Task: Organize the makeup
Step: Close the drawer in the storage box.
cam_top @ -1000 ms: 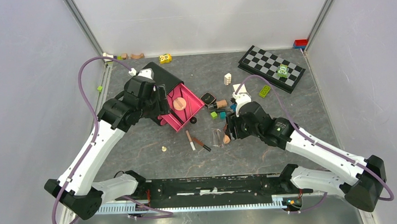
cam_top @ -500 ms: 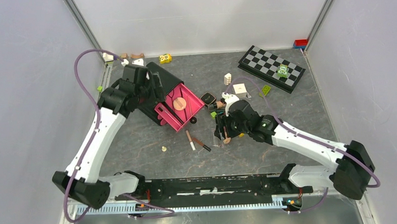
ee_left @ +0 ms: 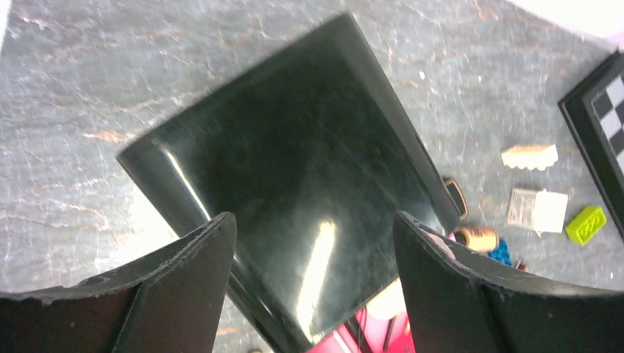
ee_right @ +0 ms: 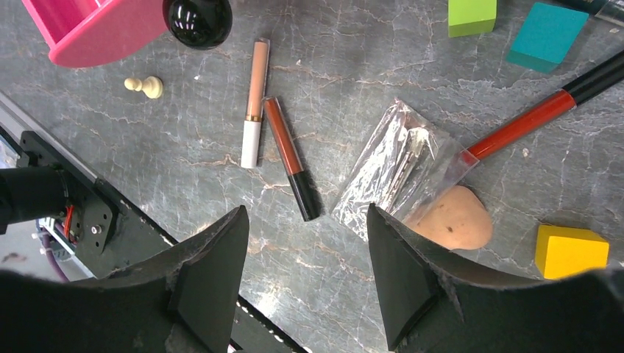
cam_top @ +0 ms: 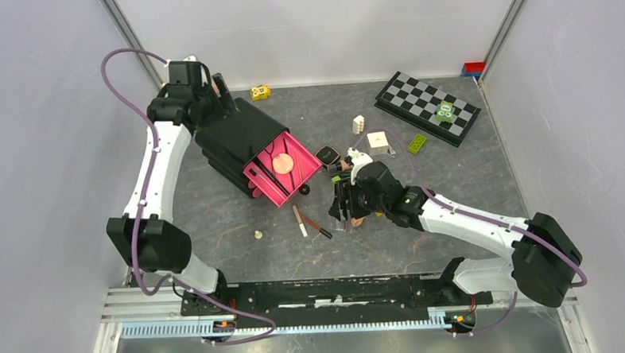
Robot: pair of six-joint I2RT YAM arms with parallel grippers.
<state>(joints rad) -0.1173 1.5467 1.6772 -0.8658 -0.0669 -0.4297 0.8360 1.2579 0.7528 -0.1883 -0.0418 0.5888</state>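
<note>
A black makeup case (cam_top: 240,140) lies open with a pink inside (cam_top: 293,177), which holds a peach round puff (cam_top: 282,163). My left gripper (cam_top: 219,89) is open and empty above the case's black lid (ee_left: 294,169). My right gripper (ee_right: 309,279) is open and empty, above a clear bag of brushes and a peach sponge. Ahead of it lie a peach-and-white tube (ee_right: 254,103), a brown-and-black tube (ee_right: 292,158) and a red-and-black pencil (ee_right: 544,110). A black square compact (cam_top: 327,154) lies beside the case.
Green (ee_right: 471,13), teal (ee_right: 548,35) and yellow (ee_right: 570,250) blocks lie round the makeup. A small pawn (ee_right: 145,86) and a black ball (ee_right: 196,18) lie near the case's pink corner. A chessboard (cam_top: 427,106), white cube (cam_top: 379,141) and green brick (cam_top: 416,143) sit further back.
My left arm has swung back from the case's side to its far left corner. My right gripper has moved a little left, towards the tubes. The case has not moved.
</note>
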